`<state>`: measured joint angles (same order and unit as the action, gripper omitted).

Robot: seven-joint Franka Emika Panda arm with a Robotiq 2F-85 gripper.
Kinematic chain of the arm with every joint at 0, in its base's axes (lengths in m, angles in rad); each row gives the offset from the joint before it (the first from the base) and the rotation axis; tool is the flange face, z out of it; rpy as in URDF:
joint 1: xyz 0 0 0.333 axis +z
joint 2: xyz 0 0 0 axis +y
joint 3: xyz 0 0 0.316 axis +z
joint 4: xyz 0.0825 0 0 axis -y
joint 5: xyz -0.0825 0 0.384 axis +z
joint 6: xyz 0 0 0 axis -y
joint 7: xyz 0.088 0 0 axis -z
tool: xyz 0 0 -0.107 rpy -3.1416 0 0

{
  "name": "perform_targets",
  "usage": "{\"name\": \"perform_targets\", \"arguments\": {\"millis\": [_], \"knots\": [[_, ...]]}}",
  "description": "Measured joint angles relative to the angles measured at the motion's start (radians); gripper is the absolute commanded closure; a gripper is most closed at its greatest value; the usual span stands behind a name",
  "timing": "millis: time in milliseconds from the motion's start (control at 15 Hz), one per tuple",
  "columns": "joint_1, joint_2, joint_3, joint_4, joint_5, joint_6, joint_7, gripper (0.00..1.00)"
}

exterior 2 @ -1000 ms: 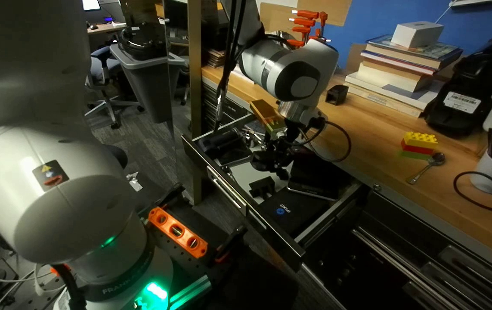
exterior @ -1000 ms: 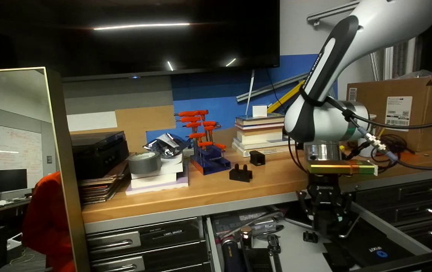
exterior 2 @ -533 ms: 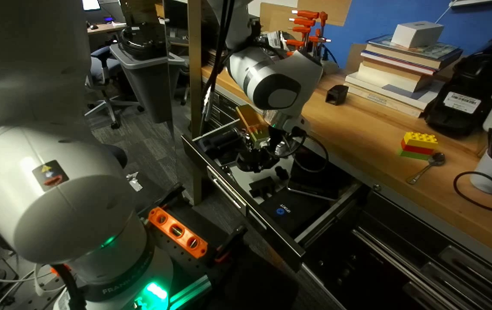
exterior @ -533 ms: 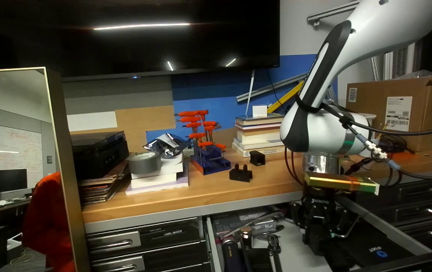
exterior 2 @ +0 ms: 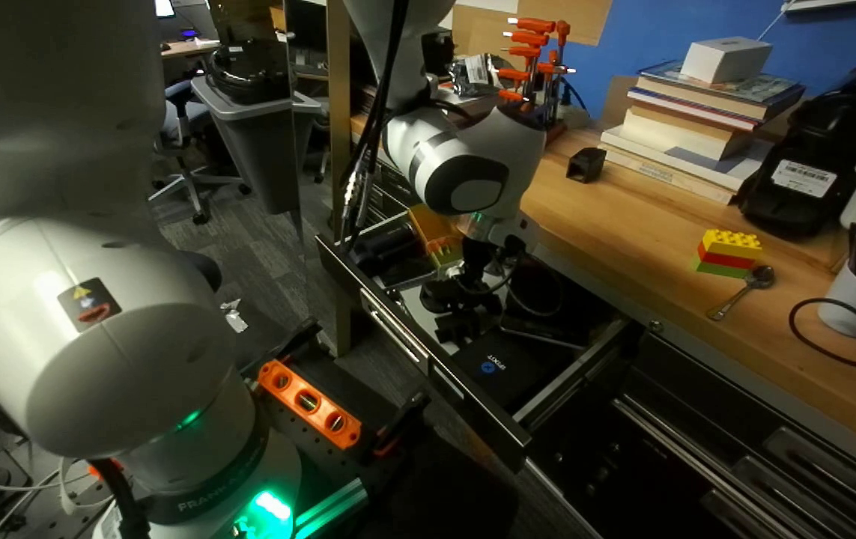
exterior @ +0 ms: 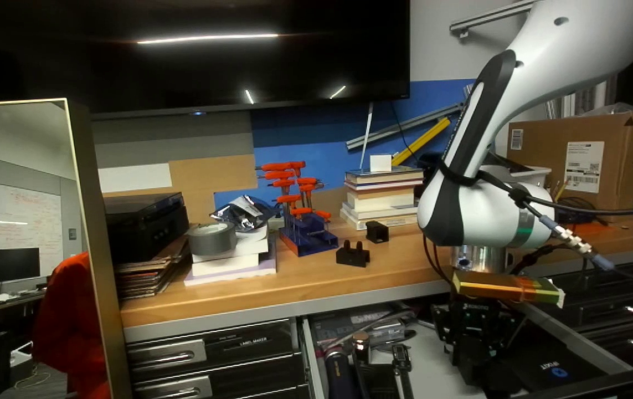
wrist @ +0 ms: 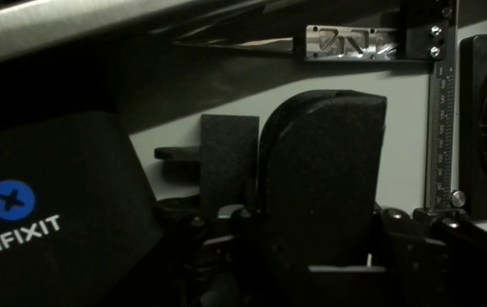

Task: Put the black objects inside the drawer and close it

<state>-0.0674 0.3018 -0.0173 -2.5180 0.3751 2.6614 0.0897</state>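
Note:
The drawer (exterior: 582, 336) stands open, with a pale floor inside. My gripper (wrist: 318, 217) is low over it and shut on a black block (wrist: 324, 157) with a rounded end. The held block also shows under the gripper in an exterior view (exterior: 471, 363). I cannot tell whether it touches the drawer floor. A pronged black block (wrist: 228, 153) lies in the drawer right beside the held one; it is partly covered by the gripper in an exterior view (exterior 2: 456, 329). On the bench stand another pronged black block (exterior: 353, 256) and a hollow black block (exterior: 377, 231).
The drawer also holds a black IFIXIT box (wrist: 68, 183), a caliper (wrist: 439, 128), a black fan (wrist: 477, 51) and several tools on one side. The bench edge (exterior: 272, 310) overhangs the drawer's back. A book stack (exterior: 380, 202) and a blue tool rack (exterior: 310, 235) stand on the bench.
The gripper has moved lower and toward the drawer's front with the held block. It now covers part of the pronged block in the drawer. The drawer and bench things have not moved.

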Motion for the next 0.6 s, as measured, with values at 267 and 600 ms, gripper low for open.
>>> {"name": "perform_targets", "arguments": {"millis": [267, 600], "knots": [[0.0, 0.0, 0.0, 0.0, 0.0, 0.001, 0.003, 0.75], [-0.011, -0.002, 0.032, 0.0, 0.041, 0.001, -0.022, 0.75]]}}
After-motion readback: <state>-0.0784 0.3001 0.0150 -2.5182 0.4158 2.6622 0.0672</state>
